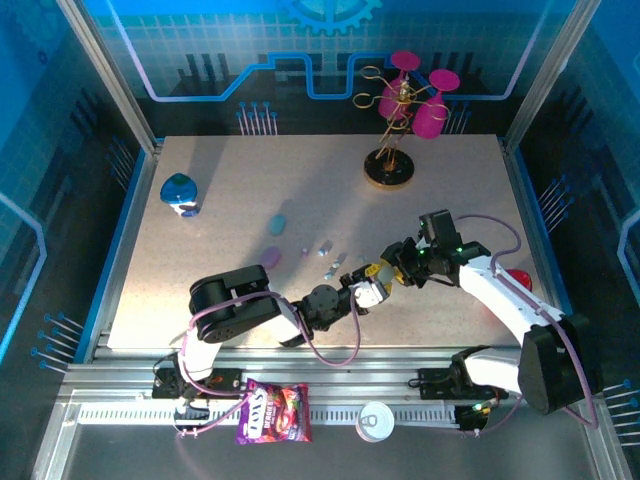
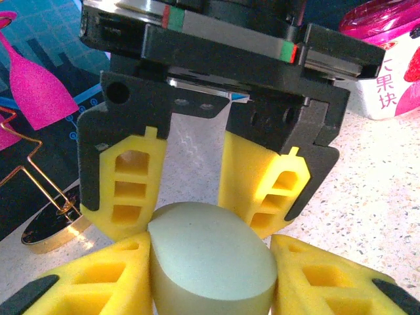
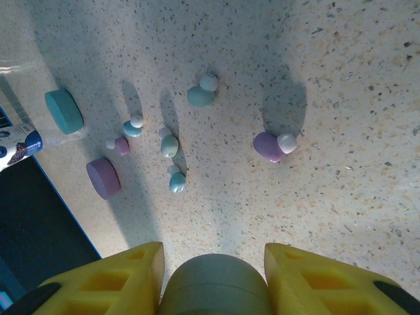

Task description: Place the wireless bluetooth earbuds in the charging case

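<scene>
Mint case is clenched by left claw and right claw; beyond, purple earbud lies white tip rightward.

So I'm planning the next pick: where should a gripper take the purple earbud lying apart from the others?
Take the purple earbud by its rounded body, straight down from above, pinching across its width. It lies flat on the table with bare surface around it; its white tip looks too small to pinch.
</scene>
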`<state>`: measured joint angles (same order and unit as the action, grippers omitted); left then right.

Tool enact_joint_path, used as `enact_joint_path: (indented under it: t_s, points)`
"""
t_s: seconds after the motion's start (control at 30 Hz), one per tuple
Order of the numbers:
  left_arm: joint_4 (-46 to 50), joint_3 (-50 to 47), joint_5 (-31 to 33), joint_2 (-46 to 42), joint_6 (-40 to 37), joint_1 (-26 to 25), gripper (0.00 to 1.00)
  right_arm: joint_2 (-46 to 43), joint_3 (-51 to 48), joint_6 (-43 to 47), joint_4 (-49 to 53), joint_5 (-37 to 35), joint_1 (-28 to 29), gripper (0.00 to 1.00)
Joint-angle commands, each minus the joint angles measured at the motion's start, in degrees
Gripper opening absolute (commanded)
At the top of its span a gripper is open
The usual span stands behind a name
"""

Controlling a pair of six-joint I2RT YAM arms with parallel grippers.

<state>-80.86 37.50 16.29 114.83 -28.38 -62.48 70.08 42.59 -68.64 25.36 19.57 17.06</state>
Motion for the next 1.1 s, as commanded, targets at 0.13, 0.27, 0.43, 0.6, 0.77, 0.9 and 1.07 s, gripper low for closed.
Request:
enact_joint_path:
  t_s: [0.13,0.27,0.43,0.6,0.77,0.9,1.07]
  points:
    - [0.6,-0.7,-1.0,-1.0,5.3,-0.3,0.29,-2.4,-0.7,1.9,-2.3,2.4,0.0,0.64]
    - [0.6,-2.8,-1.4,-3.0,8.5,0.2,0.28,-5.1,-0.5,7.3,-1.6,-2.2,-0.2,0.78]
    - [0.9,-6.8,-4.5,-7.4,14.3,2.1,0.27,-11.8,-1.5,20.2,-4.1,-6.8,-0.6,0.91]
    - [7.0,-9.1,-12.4,-14.4,19.9,6.0,0.27,-19.2,-3.6,35.2,-8.1,-6.8,-0.7,0.95]
    - [17.3,-8.9,-27.8,-23.2,26.2,11.8,0.27,-27.2,-8.4,50.2,-14.7,1.5,-0.6,0.94]
    - [23.6,-8.7,-38.8,-29.9,29.5,16.6,0.28,-32.1,-10.9,62.4,-15.7,10.1,-0.4,0.9]
    - [28.2,-8.8,-52.9,-37.1,33.5,23.2,0.28,-33.6,-9.6,70.4,-13.9,18.9,0.2,0.87]
